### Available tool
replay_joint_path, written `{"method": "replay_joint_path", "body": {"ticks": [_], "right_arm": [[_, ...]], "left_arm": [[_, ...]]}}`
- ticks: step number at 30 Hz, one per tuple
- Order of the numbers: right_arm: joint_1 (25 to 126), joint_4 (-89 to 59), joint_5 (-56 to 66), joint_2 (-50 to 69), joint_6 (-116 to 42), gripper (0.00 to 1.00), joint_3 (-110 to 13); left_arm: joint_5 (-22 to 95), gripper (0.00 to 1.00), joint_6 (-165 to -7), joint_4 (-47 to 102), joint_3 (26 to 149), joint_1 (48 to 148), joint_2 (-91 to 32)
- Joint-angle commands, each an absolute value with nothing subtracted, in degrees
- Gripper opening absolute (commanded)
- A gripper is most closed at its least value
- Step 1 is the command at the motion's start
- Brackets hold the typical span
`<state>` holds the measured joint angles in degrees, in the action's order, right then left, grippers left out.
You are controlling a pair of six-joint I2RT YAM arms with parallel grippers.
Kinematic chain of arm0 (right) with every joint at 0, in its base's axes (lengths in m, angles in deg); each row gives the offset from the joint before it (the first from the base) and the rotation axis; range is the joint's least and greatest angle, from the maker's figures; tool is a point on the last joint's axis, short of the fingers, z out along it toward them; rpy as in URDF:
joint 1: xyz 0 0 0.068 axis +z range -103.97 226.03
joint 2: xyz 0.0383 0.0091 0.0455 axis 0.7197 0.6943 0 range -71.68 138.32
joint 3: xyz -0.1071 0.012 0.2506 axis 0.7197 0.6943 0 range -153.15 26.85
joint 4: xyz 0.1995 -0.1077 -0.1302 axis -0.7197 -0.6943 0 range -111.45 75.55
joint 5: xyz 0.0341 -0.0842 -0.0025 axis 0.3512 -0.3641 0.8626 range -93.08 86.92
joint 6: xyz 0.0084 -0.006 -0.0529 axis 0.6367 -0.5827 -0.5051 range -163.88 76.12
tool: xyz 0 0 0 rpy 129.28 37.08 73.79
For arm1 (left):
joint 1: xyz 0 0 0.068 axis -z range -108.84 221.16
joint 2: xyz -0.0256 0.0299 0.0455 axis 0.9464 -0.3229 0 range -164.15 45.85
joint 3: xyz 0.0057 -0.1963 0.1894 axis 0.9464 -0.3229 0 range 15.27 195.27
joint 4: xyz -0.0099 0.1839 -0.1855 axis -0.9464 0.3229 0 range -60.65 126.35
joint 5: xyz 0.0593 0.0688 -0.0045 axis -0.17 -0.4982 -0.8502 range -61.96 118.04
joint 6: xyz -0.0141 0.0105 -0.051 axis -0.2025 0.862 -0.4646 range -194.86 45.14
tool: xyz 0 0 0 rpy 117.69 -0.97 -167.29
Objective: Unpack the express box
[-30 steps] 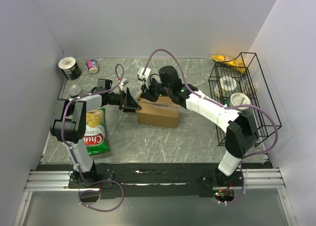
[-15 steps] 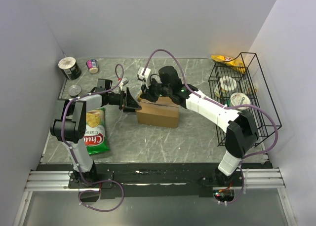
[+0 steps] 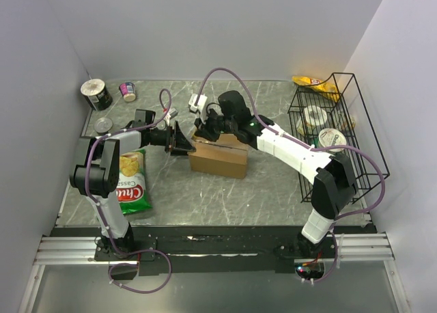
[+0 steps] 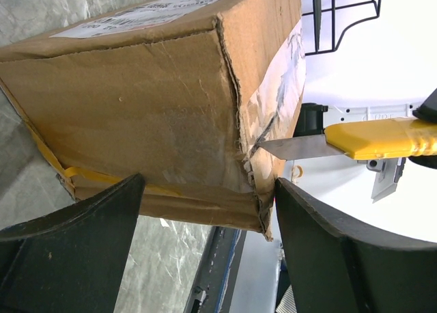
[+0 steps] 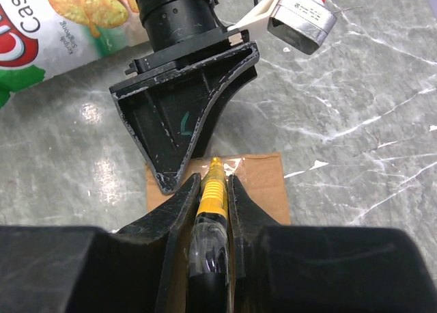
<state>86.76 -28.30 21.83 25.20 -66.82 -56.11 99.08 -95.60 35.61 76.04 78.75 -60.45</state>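
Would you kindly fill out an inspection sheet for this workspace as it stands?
Surface: grey marble tabletop.
Job's things: express box mid-table; yellow knife blade at its taped seam.
Clutter: chip bag left; cans far left; wire basket right, holding tubs.
Grippers: left gripper open, astride the box's end; right gripper shut on knife.
Cables: purple cables loop off both arms.
Surroundings: plain white walls.

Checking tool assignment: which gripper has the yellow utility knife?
The right gripper: shut on the yellow utility knife, blade at the brown cardboard express box. The left gripper holds no tool, jaws spread at the box's end.
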Motion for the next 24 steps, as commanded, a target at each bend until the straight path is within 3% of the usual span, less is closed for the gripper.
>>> {"method": "replay_joint_path", "body": {"ticks": [1,15,24], "right_arm": [[86.4,-33.3,20.7,24.9,-67.7,0.0,-58.0],[85.8,-36.6,17.7,24.6,-67.6,0.0,-59.3],[85.8,-37.7,15.5,21.0,-66.9,0.0,-55.9]], "left_arm": [[97.0,0.82,-95.5,34.7,75.8,78.6,-62.1],[95.3,0.81,-97.1,33.3,75.0,78.6,-61.5],[92.8,0.71,-100.1,32.1,76.1,77.8,-62.3]]}}
